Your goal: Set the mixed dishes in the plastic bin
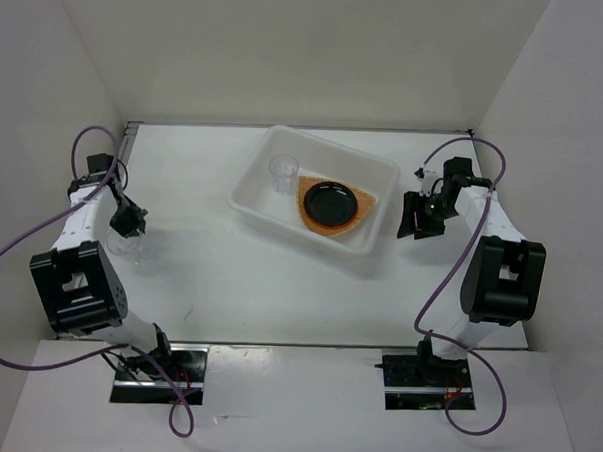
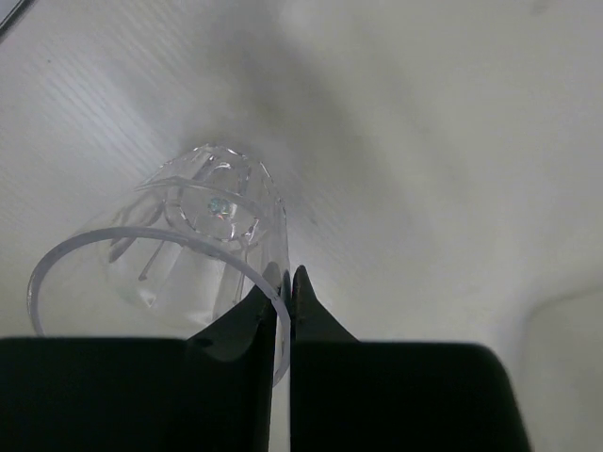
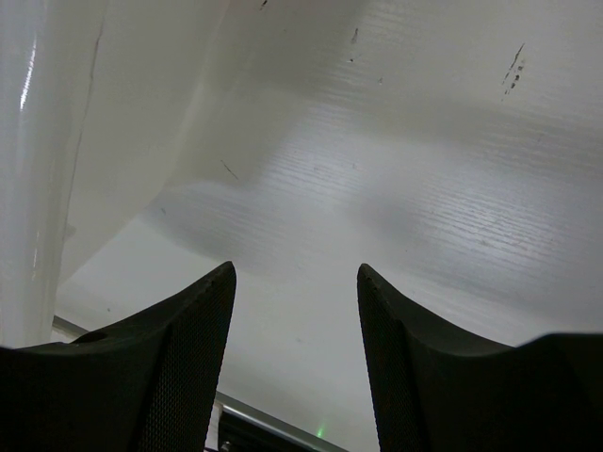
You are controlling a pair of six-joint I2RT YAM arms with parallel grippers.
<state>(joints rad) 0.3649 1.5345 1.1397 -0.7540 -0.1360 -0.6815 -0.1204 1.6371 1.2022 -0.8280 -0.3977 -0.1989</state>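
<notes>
The left gripper point(image 2: 287, 280) is pinching the near rim of a clear cup point(image 2: 188, 235), its jaws pressed together on the thin wall. The ribbed, see-through cup is held over the left of the white table point(image 1: 209, 282), well apart from the plastic bin point(image 1: 369, 169). The right gripper point(image 3: 295, 273) is hovering with its jaws apart, holding nothing.

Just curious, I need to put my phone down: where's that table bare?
Bare: the table strip between the bin and the arm bases. Crowded: inside the bin, the left edge where the left jaws pinch a cup, and right of the bin by the right jaws.
</notes>
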